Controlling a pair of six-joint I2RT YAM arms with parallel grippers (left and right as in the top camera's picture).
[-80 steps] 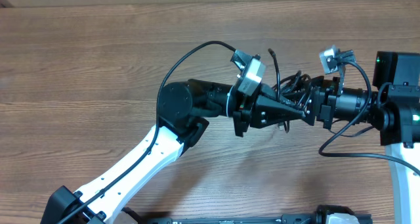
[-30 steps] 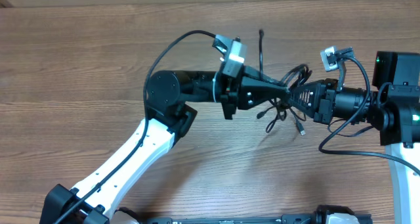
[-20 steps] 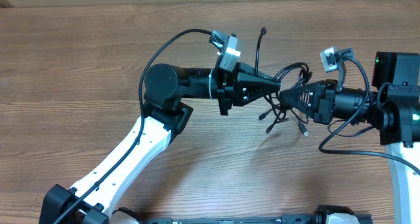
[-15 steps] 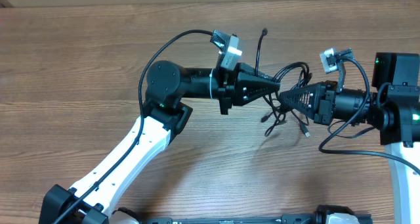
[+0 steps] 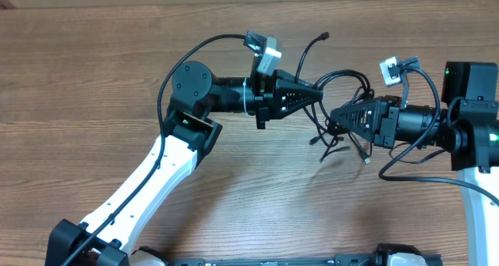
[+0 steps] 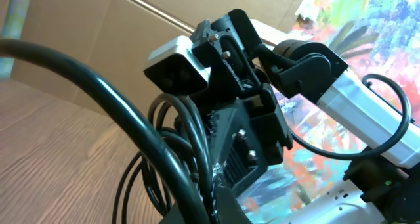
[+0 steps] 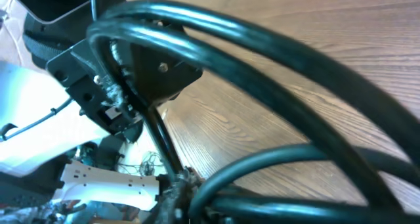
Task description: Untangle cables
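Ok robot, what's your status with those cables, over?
Left pincer shut on cables. Right pincer at the tangle, grip unclear. Cables bunched between both pincers, tangled.

1. The left arm is wearing a white shell on its long link, with black joints and a round black elbow housing.
2. A thick black wire is curving to the silver-grey camera block on that wrist.
3. The left gripper is tapering to a black wedge.
4. The right arm is showing black cylinders, a white post and a green light.
5. The right gripper is showing a black angular body with small silver screws, under a pale camera block.
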